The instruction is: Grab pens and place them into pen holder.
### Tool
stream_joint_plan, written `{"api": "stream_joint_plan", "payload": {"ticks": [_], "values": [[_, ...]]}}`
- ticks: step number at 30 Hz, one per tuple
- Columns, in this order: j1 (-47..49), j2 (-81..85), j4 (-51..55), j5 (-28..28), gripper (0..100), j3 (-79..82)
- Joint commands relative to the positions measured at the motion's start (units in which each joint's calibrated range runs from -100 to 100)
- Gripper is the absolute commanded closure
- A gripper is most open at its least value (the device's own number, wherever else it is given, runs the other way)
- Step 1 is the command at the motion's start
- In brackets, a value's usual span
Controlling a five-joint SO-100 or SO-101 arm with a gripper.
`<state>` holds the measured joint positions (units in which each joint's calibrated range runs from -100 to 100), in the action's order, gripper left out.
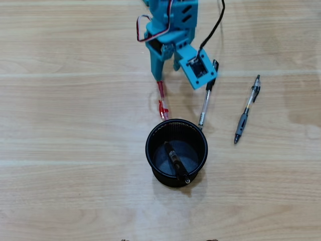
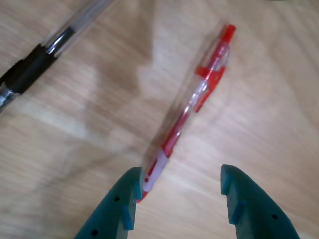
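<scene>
A red pen (image 1: 162, 100) lies on the wooden table just above the black mesh pen holder (image 1: 150, 150). One black pen (image 1: 176, 161) stands slanted inside the holder. My teal gripper (image 1: 165, 73) hangs open over the red pen's far end. In the wrist view the red pen (image 2: 194, 99) runs diagonally, and its lower end lies on the table below the left fingertip (image 2: 127, 191) of the open gripper (image 2: 179, 184). A clear pen with a black grip (image 1: 204, 108) lies right of the red one, but left of it in the wrist view (image 2: 37, 57). A grey pen (image 1: 246, 113) lies further right.
The arm's body and black cable (image 1: 213, 27) fill the top middle of the overhead view. The wrist camera mount (image 1: 199, 68) covers part of the clear pen near its upper end. Bare wooden table (image 1: 60, 125) lies to the left and below the holder.
</scene>
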<state>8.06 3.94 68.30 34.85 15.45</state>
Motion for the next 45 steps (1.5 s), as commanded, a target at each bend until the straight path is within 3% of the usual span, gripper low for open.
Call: {"api": "stream_joint_plan", "payload": {"ticks": [1, 23, 26, 28, 30, 34, 39, 45], "values": [[-0.9, -6.0, -0.2, 1.0, 82, -3.4], [-5.2, -19.5, -0.5, 1.3, 82, -1.9], [-5.2, -20.3, -5.3, 1.3, 82, 1.8], [-5.2, -19.9, -9.0, 1.3, 87, 4.5], [-5.6, -19.7, -12.0, 1.3, 99, 6.3], [-7.2, -19.3, -12.6, 1.3, 99, 6.9], [-11.0, -10.3, -4.8, 0.8, 98, 8.6], [-12.1, 6.0, -4.1, 0.8, 98, 3.3]]}}
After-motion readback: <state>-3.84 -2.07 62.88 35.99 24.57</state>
